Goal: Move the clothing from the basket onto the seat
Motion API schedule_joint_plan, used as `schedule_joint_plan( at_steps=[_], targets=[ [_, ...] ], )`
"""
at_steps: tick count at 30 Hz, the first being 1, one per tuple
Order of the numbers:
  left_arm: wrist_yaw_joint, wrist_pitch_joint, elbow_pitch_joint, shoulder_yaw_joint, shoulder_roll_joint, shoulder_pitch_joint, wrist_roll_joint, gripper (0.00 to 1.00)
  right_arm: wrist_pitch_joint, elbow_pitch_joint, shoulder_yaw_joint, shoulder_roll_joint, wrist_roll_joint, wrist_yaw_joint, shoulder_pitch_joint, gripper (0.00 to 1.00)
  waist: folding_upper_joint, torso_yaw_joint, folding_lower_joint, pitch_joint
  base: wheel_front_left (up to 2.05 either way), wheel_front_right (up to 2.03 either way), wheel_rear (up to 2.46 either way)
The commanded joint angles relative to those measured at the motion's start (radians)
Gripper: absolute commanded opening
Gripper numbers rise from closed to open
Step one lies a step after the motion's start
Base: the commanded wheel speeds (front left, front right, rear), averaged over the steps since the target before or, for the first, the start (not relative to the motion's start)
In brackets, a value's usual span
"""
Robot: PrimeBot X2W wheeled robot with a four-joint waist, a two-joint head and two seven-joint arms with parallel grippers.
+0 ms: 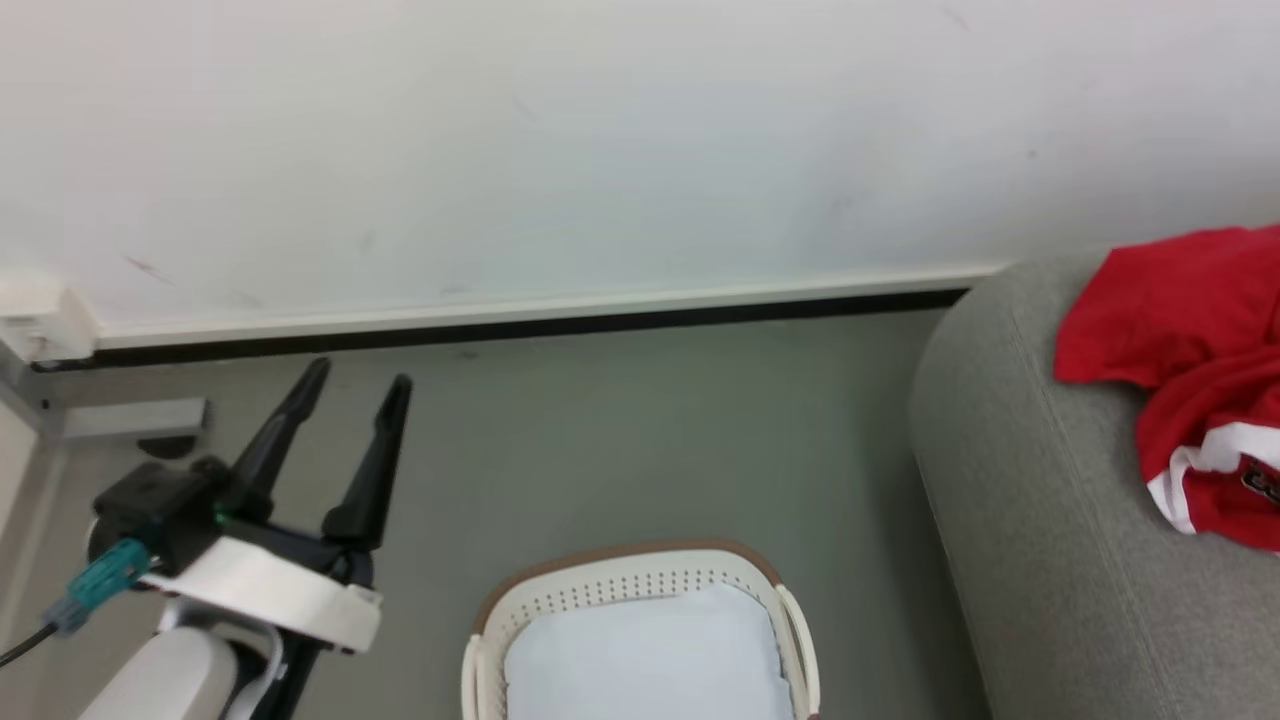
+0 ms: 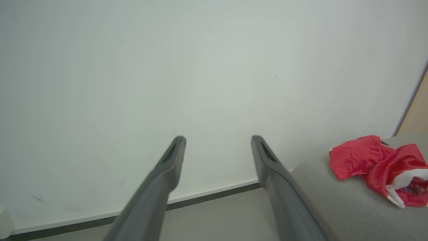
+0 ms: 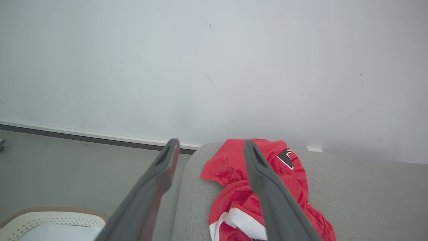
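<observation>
- The clothing (image 1: 1190, 370) lies in a crumpled red heap with white trim on the seat (image 1: 1020, 520), close to its rounded edge and well apart from the basket (image 1: 640, 580)
- The basket stands on the floor (image 1: 620, 420) beside the seat; what I can see of its inside holds a flat white pad (image 1: 640, 650), though its near part is cut off
- The right end effector (image 3: 211, 143) is released, fingers spread wide with nothing between them, pointing toward the heap
- The left end effector (image 1: 359, 374) is likewise released and empty, over the floor and aimed at the wall (image 1: 600, 150)
- Risk: the heap sits near the seat's curve, so a loose fold could slide off to the floor, more so if a finger catches the fabric on the way out
- Risk: I cannot tell whether the heap is one garment or two, so something may remain in the hidden part of the basket
- Writing: a dark patch and dark lettering show on the red fabric, but they are folded and too small to read; no other labels
</observation>
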Motion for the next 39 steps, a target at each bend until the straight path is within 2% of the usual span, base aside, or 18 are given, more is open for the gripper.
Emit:
schedule_joint_plan(
  at_steps=[1,9,17,22,26,32,39],
  targets=[
    [0.011,0.000,-0.004,0.026,0.008,0.039,-0.009,1.00,-0.024,-0.021,0.028,0.019,0.003,-0.002,-0.006,1.00,0.0000,0.038,0.0003,-0.047,0.00,0.00,0.00],
    [0.047,0.000,-0.014,0.135,-0.002,0.163,-0.007,1.00,-0.176,-0.047,0.106,0.128,0.016,-0.002,0.037,1.00,0.0000,0.105,0.0003,-0.104,0.00,0.00,0.00],
    [0.050,0.000,0.010,0.196,-0.057,0.258,0.028,1.00,-0.407,-0.014,0.097,0.286,-0.084,-0.002,0.150,1.00,0.0000,0.153,0.0003,-0.125,0.00,0.00,0.00],
    [0.014,0.000,-0.001,0.249,-0.111,0.314,0.057,1.00,-0.541,0.026,0.098,0.394,-0.132,-0.002,0.246,1.00,0.0000,0.173,0.0003,-0.130,0.00,0.00,0.00],
    [-0.014,0.000,0.007,0.288,-0.169,0.362,0.116,1.00,-0.622,0.080,0.124,0.436,-0.160,-0.002,0.305,1.00,0.0000,0.172,0.0003,-0.131,0.00,0.00,0.00],
    [-0.059,0.000,0.041,0.318,-0.253,0.407,0.193,1.00,-0.699,0.151,0.177,0.452,-0.163,-0.002,0.353,1.00,0.0000,0.154,0.0003,-0.136,0.00,0.00,0.00],
    [-0.113,0.000,0.077,0.357,-0.317,0.430,0.254,1.00,-0.732,0.211,0.212,0.459,-0.176,-0.002,0.361,1.00,0.0000,0.136,0.0003,-0.134,0.00,0.00,0.00]
  ],
)
